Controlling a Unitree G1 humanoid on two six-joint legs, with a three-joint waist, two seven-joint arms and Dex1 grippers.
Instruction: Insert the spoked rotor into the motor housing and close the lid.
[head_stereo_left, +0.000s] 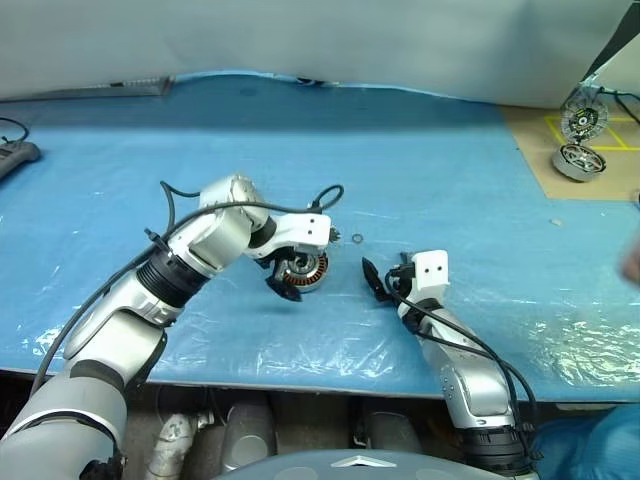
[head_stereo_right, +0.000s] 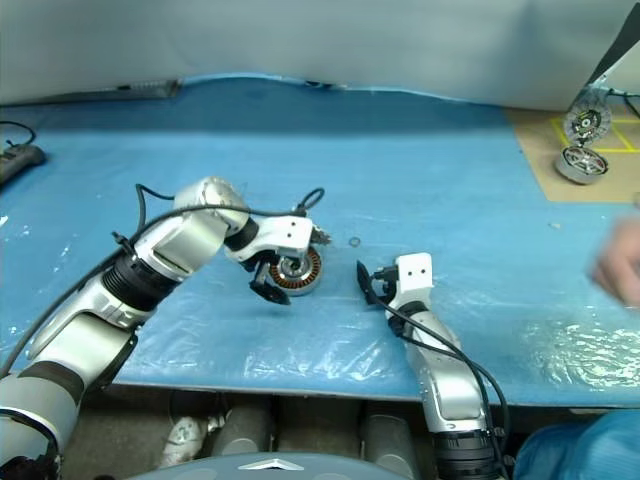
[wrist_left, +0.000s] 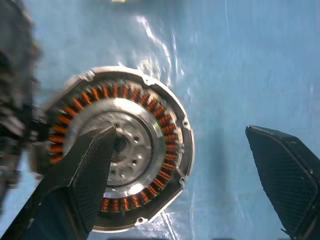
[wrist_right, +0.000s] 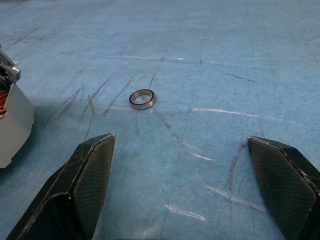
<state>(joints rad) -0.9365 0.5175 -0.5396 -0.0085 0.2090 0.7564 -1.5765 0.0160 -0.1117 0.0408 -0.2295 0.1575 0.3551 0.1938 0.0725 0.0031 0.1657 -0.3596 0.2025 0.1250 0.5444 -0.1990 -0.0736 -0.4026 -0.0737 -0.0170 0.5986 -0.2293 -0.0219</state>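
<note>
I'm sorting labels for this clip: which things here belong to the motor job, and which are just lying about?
Belongs to the job:
- motor housing, copper windings showing
- spoked rotor, on tan cardboard
- left end effector, open above the housing

Lying about:
- small metal ring
- black device at the table edge

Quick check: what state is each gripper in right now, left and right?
Left gripper: open, holding nothing, above the motor housing.
Right gripper: open, empty.

A small metal ring (wrist_right: 142, 99) is seen lying flat on the blue table cover (head_stereo_left: 430, 170). 2 motor parts (head_stereo_left: 581, 140) are set on tan cardboard (head_stereo_left: 545, 160) at the far right.
</note>
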